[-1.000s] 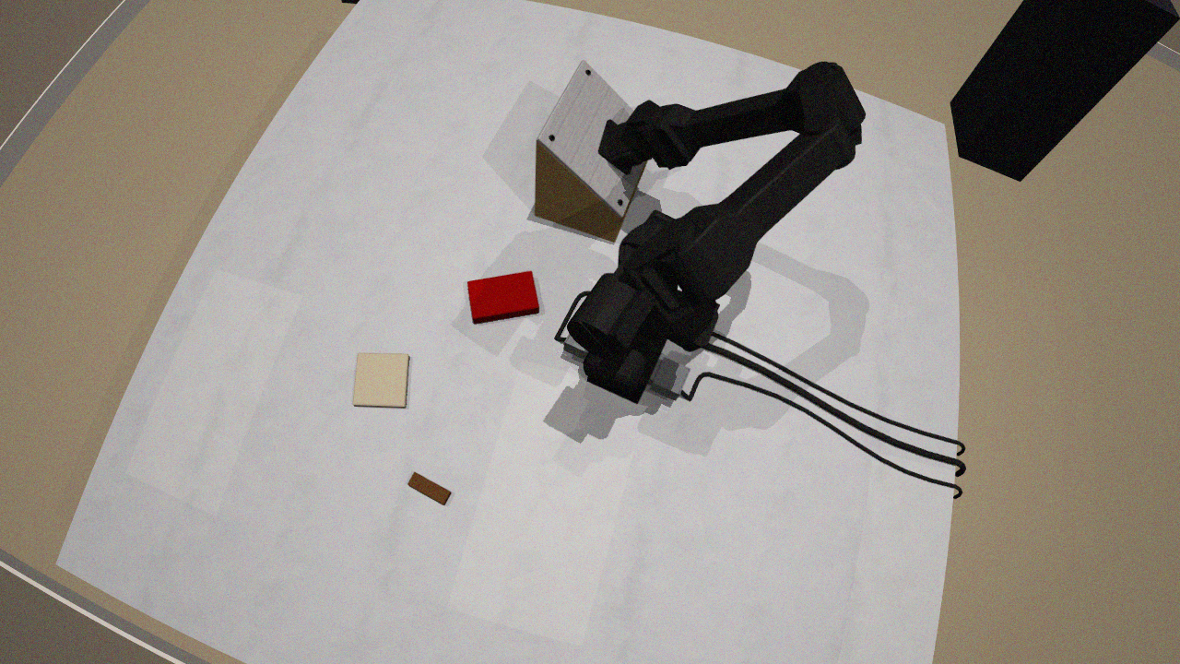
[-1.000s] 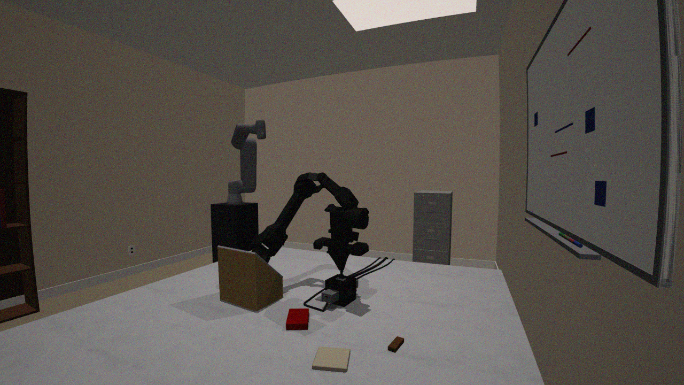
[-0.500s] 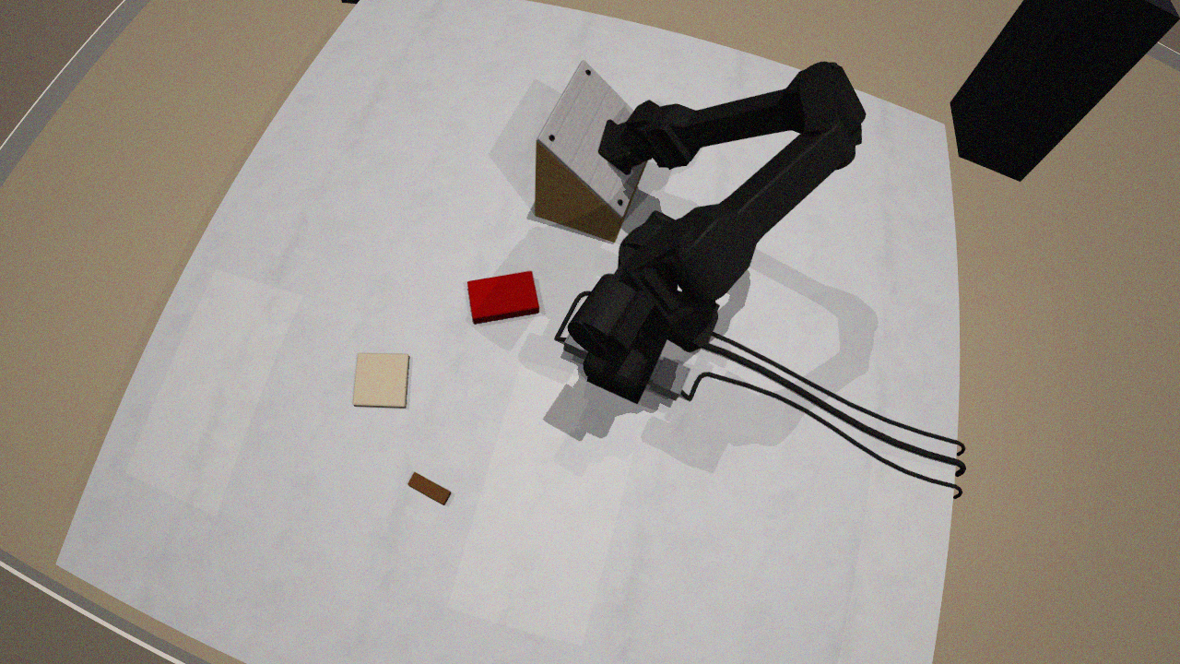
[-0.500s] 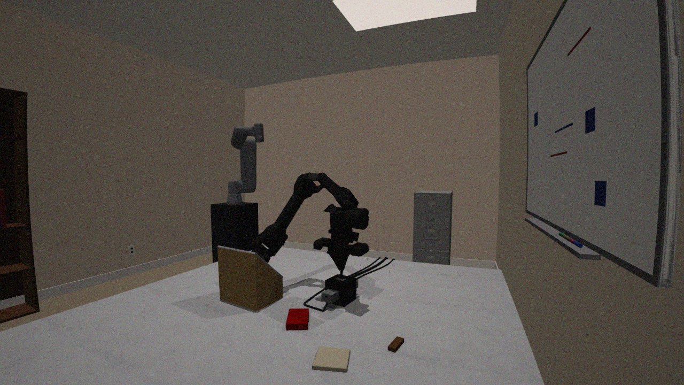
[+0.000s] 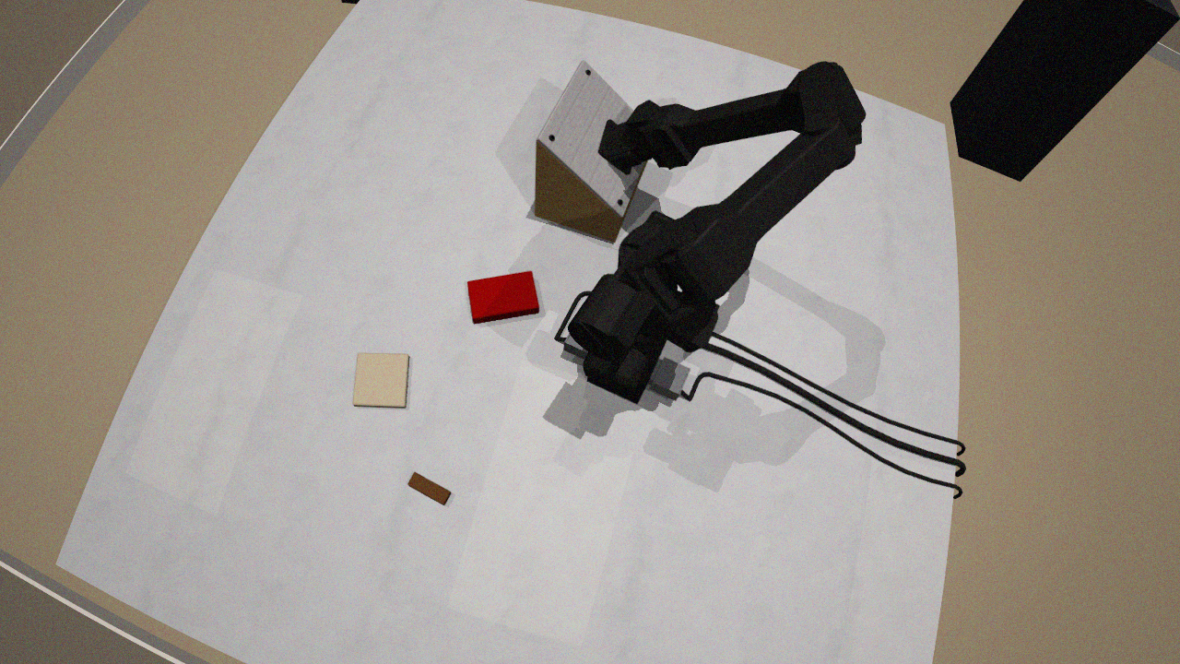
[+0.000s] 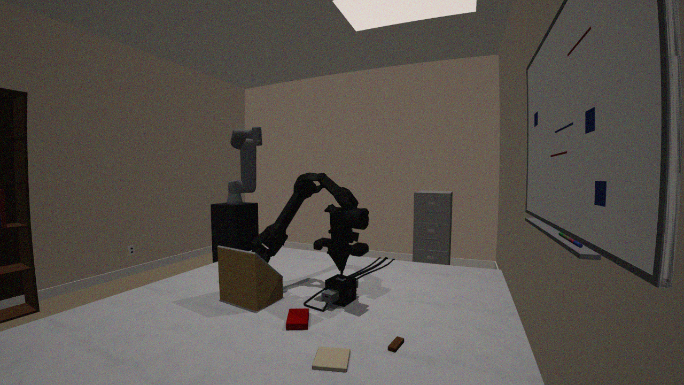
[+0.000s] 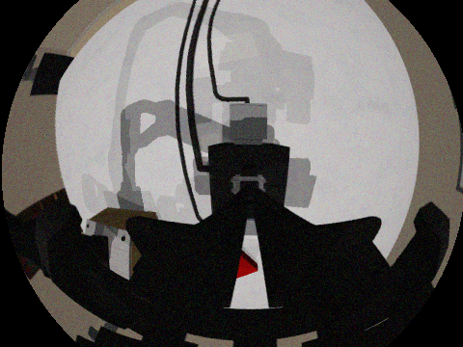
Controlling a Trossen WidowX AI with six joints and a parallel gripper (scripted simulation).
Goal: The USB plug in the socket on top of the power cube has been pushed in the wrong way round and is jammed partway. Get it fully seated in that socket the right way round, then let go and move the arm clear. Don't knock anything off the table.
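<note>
Beige-walled room, dim; a whiteboard [image 6: 621, 95] is being seen on one wall, a grey filing cabinet [image 6: 432, 227] at the back. A pale, marbled worktop [image 5: 247, 412] [image 6: 167, 335] [image 7: 357, 120] is being lit unevenly, shadows being cast across it by the black arm [image 5: 742, 206] [image 6: 289, 206].

The power cube [image 6: 341, 290] [image 7: 219, 166] is being covered from above by the hand [image 5: 622, 375] [image 6: 341, 271] [image 7: 250, 193], which is being held pointing down. The USB plug [image 6: 341, 274] is being pinched at the narrow fingertips, directly over the socket on the cube's top. Most of it is being hidden; depth and way round cannot be told.

A grey block [image 5: 668, 375] [image 7: 248, 120] is being seen beside the cube, with a dark cable running from it; a second grey block [image 6: 329, 295] is being shown at another side.

Nearby, a red block [image 5: 502, 295] [image 6: 297, 319] [image 7: 247, 267] is being noted, then a sloped wooden stand [image 5: 577, 189] [image 6: 239, 277] [image 7: 125, 215]. A cream tile [image 5: 381, 379] [image 6: 331, 359] and small brown block [image 5: 429, 488] [image 6: 396, 344] are being seen well apart from the cube.
</note>
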